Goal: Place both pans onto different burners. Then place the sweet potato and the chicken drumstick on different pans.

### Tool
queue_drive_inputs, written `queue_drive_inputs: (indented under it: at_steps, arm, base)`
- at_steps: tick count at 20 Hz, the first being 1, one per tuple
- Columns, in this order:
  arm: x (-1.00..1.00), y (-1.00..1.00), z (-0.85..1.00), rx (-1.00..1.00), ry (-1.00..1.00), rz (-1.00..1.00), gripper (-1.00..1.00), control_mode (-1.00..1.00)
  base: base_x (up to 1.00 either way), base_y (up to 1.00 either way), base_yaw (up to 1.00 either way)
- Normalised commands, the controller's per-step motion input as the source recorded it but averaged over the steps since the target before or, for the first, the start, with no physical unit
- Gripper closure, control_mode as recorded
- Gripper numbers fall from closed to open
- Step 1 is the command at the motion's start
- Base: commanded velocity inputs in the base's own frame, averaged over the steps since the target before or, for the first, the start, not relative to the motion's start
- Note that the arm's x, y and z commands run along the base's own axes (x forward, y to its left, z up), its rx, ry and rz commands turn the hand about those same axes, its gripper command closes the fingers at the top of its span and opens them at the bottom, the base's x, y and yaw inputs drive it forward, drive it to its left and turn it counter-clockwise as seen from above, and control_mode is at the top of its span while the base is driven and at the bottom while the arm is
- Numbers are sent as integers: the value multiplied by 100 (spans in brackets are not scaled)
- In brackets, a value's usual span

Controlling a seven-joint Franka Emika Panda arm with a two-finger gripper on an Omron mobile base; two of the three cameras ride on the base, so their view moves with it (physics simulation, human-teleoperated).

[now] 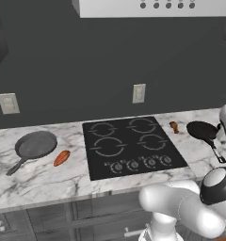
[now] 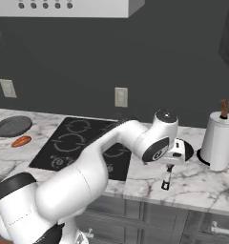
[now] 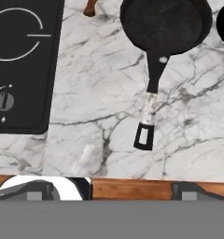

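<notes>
Gripper spread wide, holding nothing, hanging above the counter's front edge, just short of the black pan's handle tip. Black pan on the counter right of the cooktop, handle running straight back toward the front edge. Drumstick between pan and cooktop. Grey pan left of the cooktop, handle pointing front-left; sweet potato beside it, long axis slanting diagonally. Burners bare.

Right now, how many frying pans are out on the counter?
2. The grey pan sits on the marble counter left of the cooktop, beside the sweet potato. The black pan sits right of the cooktop, near the chicken drumstick.
</notes>
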Motion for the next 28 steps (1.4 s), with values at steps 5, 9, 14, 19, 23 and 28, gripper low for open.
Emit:
queue_drive_inputs:
  at_steps: [5, 9, 14, 19, 23, 28]
  arm:
    - [4, 0, -34, 0, 0, 0, -100, -100]
    - [9, 0, -28, 0, 0, 0, -100, -100]
    - [14, 0, -23, 0, 0, 0, -100, -100]
    - [19, -6, -15, 0, 0, 0, -100, -100]
    - [13, -18, -13, 1, 0, 0, -100, -100]
    - [4, -19, -19, 2, 0, 0, -100, -100]
  base:
    - [0, 0, 0]
    - [0, 0, 0]
    - [0, 0, 0]
    - [0, 0, 0]
    - [0, 0, 0]
    - [0, 0, 0]
